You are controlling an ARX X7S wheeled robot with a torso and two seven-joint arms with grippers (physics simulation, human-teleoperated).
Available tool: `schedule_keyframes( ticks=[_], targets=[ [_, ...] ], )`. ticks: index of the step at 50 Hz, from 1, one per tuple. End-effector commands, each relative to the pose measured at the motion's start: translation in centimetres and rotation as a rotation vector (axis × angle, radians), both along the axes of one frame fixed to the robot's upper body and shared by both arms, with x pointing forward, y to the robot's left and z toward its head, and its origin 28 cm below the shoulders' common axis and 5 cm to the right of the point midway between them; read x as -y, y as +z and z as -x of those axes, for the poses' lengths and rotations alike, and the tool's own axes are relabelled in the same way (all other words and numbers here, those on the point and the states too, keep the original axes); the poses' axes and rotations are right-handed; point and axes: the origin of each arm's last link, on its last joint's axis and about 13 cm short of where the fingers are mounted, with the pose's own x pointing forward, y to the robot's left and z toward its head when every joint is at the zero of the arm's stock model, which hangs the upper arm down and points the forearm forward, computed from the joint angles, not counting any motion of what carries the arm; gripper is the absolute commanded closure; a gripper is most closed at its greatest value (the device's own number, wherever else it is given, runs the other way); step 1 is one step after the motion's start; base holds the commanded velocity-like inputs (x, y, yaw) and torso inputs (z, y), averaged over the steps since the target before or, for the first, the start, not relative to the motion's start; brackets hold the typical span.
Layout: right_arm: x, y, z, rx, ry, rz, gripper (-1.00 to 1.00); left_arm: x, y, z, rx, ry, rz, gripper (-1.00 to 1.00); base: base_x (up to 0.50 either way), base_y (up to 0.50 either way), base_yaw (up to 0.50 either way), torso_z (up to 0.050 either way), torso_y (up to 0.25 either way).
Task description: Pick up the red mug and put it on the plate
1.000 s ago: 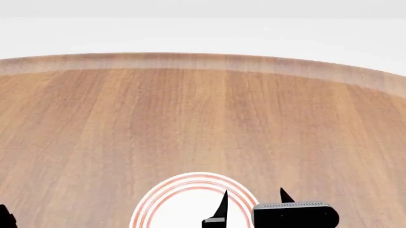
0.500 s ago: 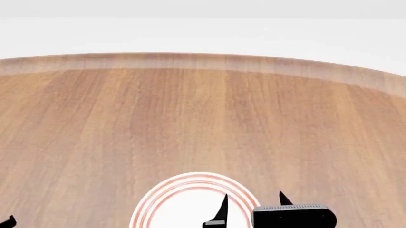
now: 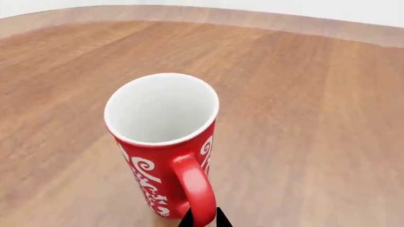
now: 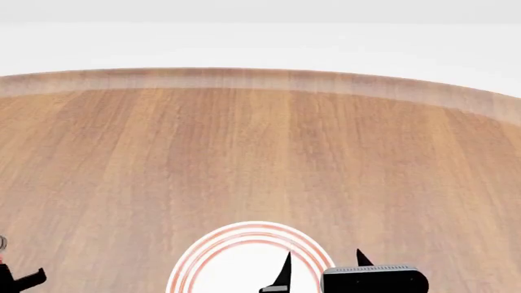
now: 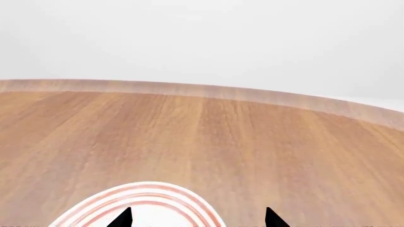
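Observation:
The red mug (image 3: 165, 142) with white floral pattern and white inside is held upright above the wooden table, seen in the left wrist view. Its red handle (image 3: 194, 189) points at the camera. My left gripper (image 3: 204, 219) has its two fingertips tight on either side of the handle. In the head view only part of the left gripper (image 4: 24, 281) shows at the lower left edge, and the mug is almost wholly out of frame. The plate (image 4: 244, 235), white with red rings, lies at the near edge. My right gripper (image 4: 323, 266) hovers open over its right side, also shown in the right wrist view (image 5: 197, 218) with the plate (image 5: 145, 190) below.
The round wooden table (image 4: 260, 152) stretches far ahead to its curved rim (image 4: 260, 78). Pale floor lies beyond. No other objects show.
My left gripper has moved up and rightward into the head view at the lower left corner. My right gripper has shifted slightly left and down.

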Motion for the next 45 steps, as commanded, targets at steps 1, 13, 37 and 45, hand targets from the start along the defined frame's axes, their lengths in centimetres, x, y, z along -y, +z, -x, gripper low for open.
schedule_keyframes(
  ticks=[1, 13, 37, 45],
  targets=[
    [0.1, 0.0, -0.1, 0.004, -0.002, -0.021, -1.00, 3.5, 2.0, -0.8, 0.032, -0.200, -0.010, 1.00, 0.00, 0.00, 0.00, 0.000, 0.000],
    [0.1, 0.0, -0.2, 0.004, -0.002, -0.023, -1.00, 7.5, 4.0, -0.9, 0.057, -0.417, -0.024, 1.00, 0.00, 0.00, 0.00, 0.000, 0.000],
    [0.1, 0.2, 0.0, 0.009, -0.001, -0.027, -1.00, 12.2, 5.1, -0.7, 0.056, -0.684, -0.054, 1.00, 0.00, 0.00, 0.00, 0.000, 0.000],
    [0.1, 0.1, -0.3, 0.004, -0.004, -0.029, -1.00, 13.9, 5.2, 0.0, 0.057, -0.781, -0.052, 1.00, 0.00, 0.00, 0.00, 0.000, 0.000]
  ],
)
